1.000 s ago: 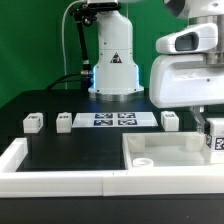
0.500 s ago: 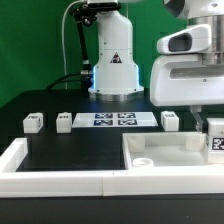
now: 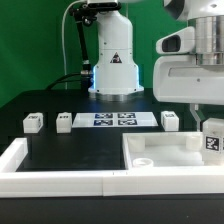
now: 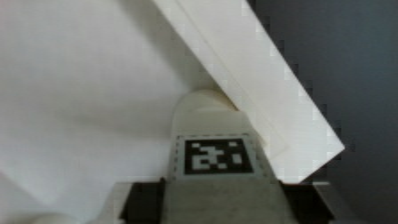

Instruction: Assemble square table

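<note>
I logged: jaws clamped on one small white tagged block leg [image 4: 217, 155], seemingly above white square rimmed plastic slab [image 3: 160, 150]; none fitted, three legs [image 3: 65, 121] lay on table [image 3: 70, 150].

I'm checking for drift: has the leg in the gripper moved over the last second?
Only by turning. The leg held in the gripper has stayed in about the same place, judged against the tabletop's raised rim.

No words or numbers readable; coded tags [image 4: 215, 157] on each leg [image 3: 33, 122] and marker board [image 3: 112, 120].
</note>
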